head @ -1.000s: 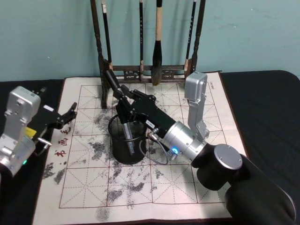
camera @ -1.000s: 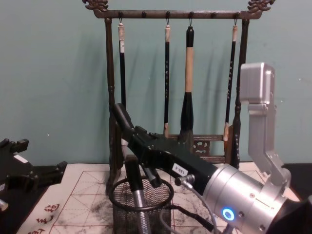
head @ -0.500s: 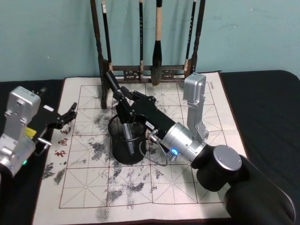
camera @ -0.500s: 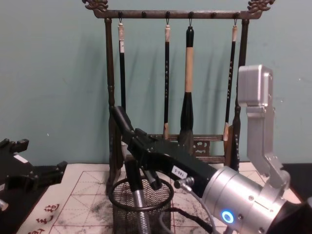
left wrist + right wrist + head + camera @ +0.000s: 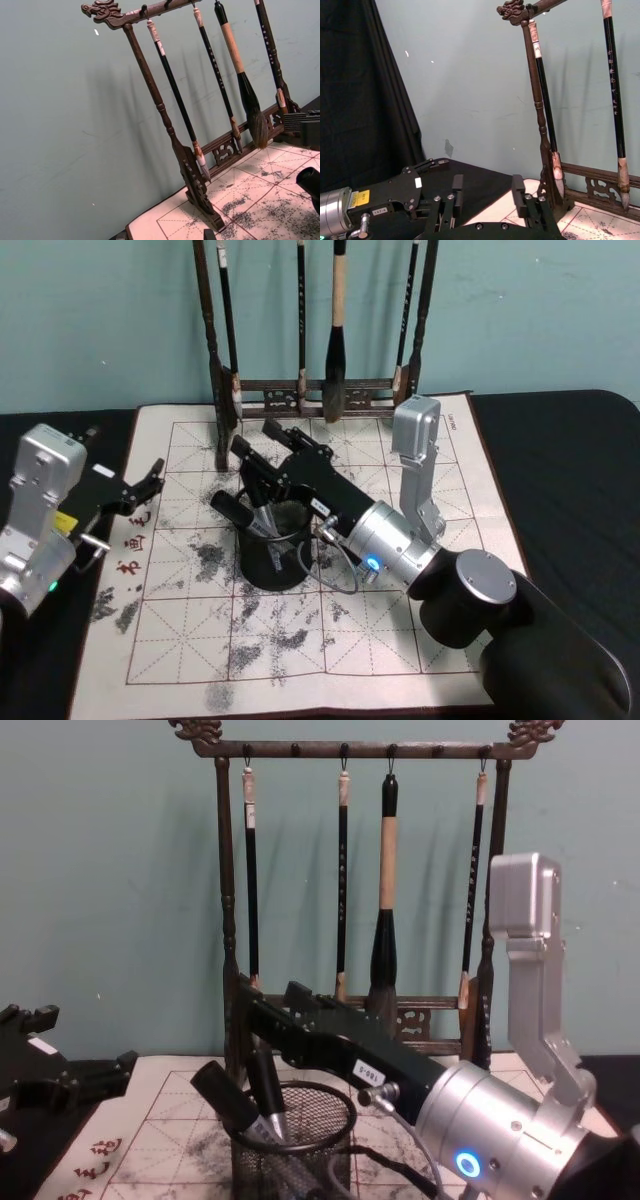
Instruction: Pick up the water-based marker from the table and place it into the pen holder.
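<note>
Marker (image 5: 243,1111) leans in the holder (image 5: 292,1150), cap end out over the rim, with the right pincer (image 5: 262,468) spread just above it, so I judge it should lift straight up, clear of the brush rack (image 5: 355,890), while the left pincer (image 5: 143,483) rests spread aside

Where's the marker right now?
The marker leans in the pen holder, its black cap end sticking out over the rim toward the robot's left. The open right gripper sits just above it, in front of the brush rack.
</note>
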